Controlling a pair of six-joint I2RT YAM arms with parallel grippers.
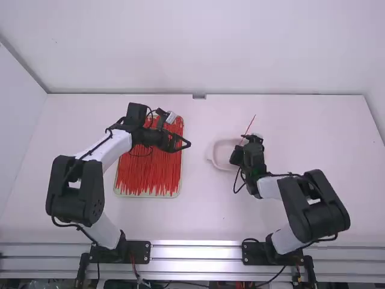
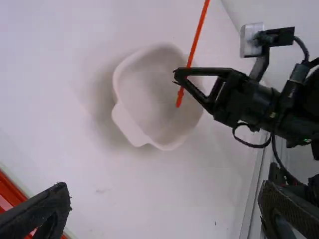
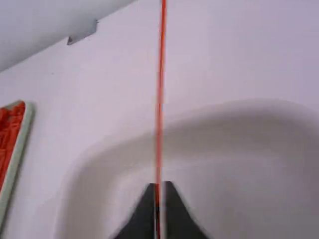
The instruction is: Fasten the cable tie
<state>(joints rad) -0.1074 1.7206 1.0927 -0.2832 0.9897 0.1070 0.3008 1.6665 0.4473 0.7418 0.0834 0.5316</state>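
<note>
Left pincer, fingers spread wide, hangs above the far right part of a tray heaped with red ties. Its arm bends at the elbow on the left and runs rightward. Right pincer sits at the right rim of a white bowl, arm folded low, pinching one cable tie that slants up and away.

From the left wrist, its own fingers are cut off at the frame edge, as is the tie's far end.

From the right wrist, two fingers press together on the tie, which stays visible between them.
</note>
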